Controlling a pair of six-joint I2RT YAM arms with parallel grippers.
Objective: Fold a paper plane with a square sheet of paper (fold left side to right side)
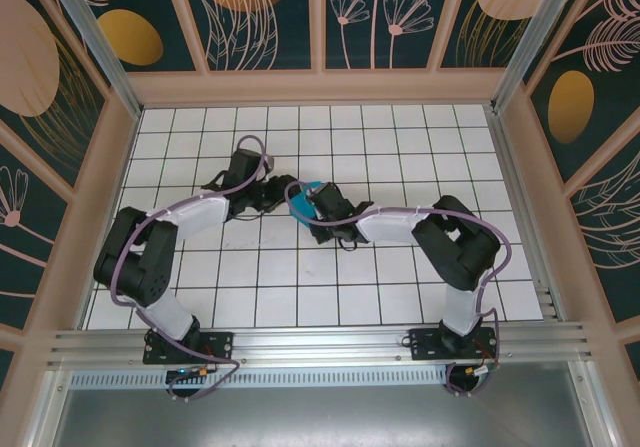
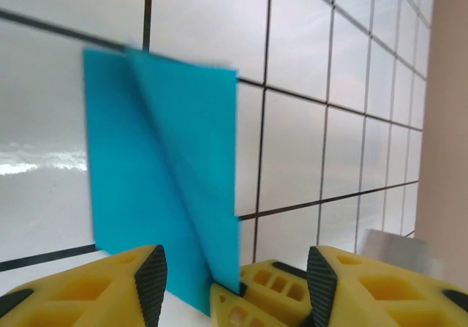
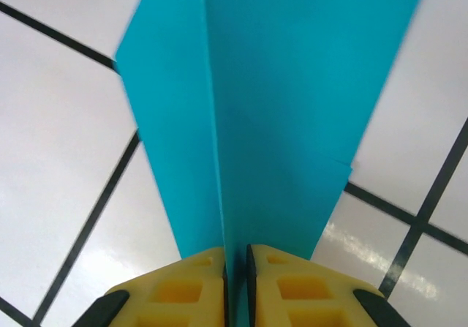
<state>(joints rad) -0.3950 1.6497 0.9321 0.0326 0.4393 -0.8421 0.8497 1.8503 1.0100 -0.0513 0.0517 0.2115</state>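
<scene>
Pinching the folded teal paper (image 3: 292, 85) a bit 12 o'clock of table centre, lol.
Clamped tight on its crease with the right gripper (image 3: 235, 268) from the 3 o'clock side; over at 9 o'clock, left gripper (image 2: 235, 283) hanging open, pads (image 2: 153, 283) apart, not squeezing anything.

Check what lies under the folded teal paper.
Around the folded teal paper, white tabletop tiles with black grid lines show; whatever lies directly beneath it is covered.

The paper plane (image 3: 292, 122) is smooth matt paper, the table (image 2: 351, 122) glossy tile, the right tool (image 3: 235, 261) yellow plastic
</scene>
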